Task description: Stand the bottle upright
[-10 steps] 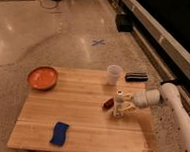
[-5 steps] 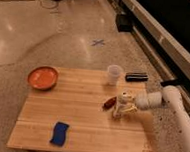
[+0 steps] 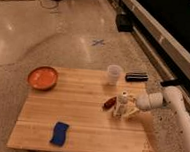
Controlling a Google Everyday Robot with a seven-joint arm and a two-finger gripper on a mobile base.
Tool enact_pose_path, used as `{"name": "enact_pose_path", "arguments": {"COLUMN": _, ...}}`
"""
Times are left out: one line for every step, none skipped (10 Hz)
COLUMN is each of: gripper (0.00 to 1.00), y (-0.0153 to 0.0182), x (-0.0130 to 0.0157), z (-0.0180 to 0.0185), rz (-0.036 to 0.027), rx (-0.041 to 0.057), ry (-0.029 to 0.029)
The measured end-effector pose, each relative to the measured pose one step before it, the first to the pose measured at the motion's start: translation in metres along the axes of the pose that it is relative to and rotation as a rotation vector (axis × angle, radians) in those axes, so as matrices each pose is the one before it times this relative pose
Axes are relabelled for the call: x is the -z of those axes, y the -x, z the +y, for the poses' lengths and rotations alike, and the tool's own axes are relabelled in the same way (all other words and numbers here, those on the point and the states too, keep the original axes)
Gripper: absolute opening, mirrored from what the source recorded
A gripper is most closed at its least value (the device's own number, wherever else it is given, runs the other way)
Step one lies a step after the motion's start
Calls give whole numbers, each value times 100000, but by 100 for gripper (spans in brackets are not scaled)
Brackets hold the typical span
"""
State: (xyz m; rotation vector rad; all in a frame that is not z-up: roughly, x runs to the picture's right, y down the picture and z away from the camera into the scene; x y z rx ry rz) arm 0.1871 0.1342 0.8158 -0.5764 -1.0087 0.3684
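Nothing on my feed has shifted much over the last second: the gripper (image 3: pixel 121 109) stays at the right side of the wooden counter (image 3: pixel 80 117), its jaws part open around the bottle (image 3: pixel 120 105), which stands roughly upright with its cap on top. Just left of it lies the small dark red object (image 3: pixel 108 103), with the translucent cup (image 3: pixel 114 74) and a black item (image 3: pixel 136 76) behind. Well apart, I see the orange bowl (image 3: pixel 42 78) and blue sponge (image 3: pixel 59 133).
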Motion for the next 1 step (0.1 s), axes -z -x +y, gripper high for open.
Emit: {"name": "enact_pose_path", "arguments": {"gripper": 74, "y": -206, "x": 313, "z": 90, "rz": 1510, "rx": 404, "ry": -110}}
